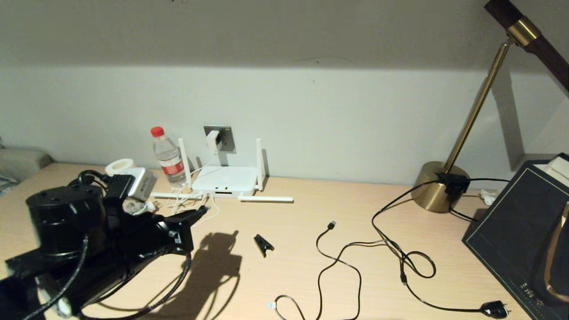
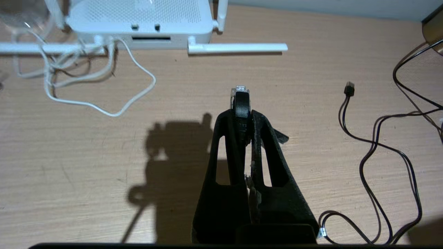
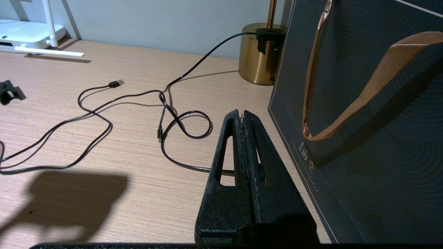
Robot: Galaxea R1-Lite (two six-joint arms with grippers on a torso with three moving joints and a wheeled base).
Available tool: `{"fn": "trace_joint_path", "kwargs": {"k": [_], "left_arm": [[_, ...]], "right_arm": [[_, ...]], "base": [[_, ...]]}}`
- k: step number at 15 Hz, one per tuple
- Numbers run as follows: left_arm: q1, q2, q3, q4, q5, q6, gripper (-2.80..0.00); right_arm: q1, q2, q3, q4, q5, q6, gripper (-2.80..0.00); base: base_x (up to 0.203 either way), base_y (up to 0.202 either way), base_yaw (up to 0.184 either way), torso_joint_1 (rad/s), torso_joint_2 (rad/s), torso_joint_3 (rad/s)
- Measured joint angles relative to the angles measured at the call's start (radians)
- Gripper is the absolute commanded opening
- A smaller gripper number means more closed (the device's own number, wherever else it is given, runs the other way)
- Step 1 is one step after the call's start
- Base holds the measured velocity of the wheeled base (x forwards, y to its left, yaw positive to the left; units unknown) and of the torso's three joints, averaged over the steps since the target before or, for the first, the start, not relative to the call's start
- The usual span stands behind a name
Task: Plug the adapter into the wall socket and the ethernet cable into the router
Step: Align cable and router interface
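The white adapter (image 1: 214,141) sits on the grey wall socket (image 1: 226,135), and its thin white cord (image 2: 104,72) runs down in loose loops to the router. The flat white router (image 1: 224,179) lies under the socket, its dark port slot (image 2: 151,38) facing me. My left gripper (image 1: 201,212) (image 2: 242,116) hovers over the table a short way before the router, shut on the black ethernet cable (image 1: 180,278). The clear connector (image 2: 241,90) sticks out past the fingertips toward the router. My right gripper (image 3: 242,116) is shut on nothing, low beside the dark bag.
A water bottle (image 1: 169,156) and tape roll (image 1: 119,166) stand left of the router. A black clip (image 1: 263,243), thin USB cable (image 1: 331,226), lamp base (image 1: 438,189), black plug (image 1: 494,309) and dark bag (image 1: 520,231) lie to the right.
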Motion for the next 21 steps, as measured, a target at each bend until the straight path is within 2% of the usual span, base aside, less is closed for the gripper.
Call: {"fn": "trace_joint_path", "kwargs": {"k": [4,7,10,15,19,21], "left_arm": [[0.031,0.092,-0.023,-0.014,-0.032,-0.073,-2.8],[0.089,0.206,-0.039,-0.129,-0.076,-0.069,-2.8],[0.148,0.332,-0.076,-0.268,-0.117,-0.022,-2.8],[0.177,0.483,-0.193,-0.31,-0.107,-0.012,-2.8],[0.18,0.589,-0.244,-0.428,-0.07,-0.009,-2.8],[0.187,0.632,-0.27,-0.44,-0.068,-0.008,-2.8]], "right_arm": [[0.0,0.0,0.0,0.0,0.0,0.0,-2.8],[0.0,0.0,0.0,0.0,0.0,0.0,-2.8],[0.0,0.0,0.0,0.0,0.0,0.0,-2.8],[0.0,0.0,0.0,0.0,0.0,0.0,-2.8],[0.0,0.0,0.0,0.0,-0.001,0.0,-2.8],[0.0,0.0,0.0,0.0,0.0,0.0,-2.8]], "base": [[0.0,0.0,0.0,0.0,0.0,0.0],[0.0,0.0,0.0,0.0,0.0,0.0],[0.0,0.0,0.0,0.0,0.0,0.0],[0.0,0.0,0.0,0.0,0.0,0.0],[0.0,0.0,0.0,0.0,0.0,0.0],[0.0,0.0,0.0,0.0,0.0,0.0]]}}
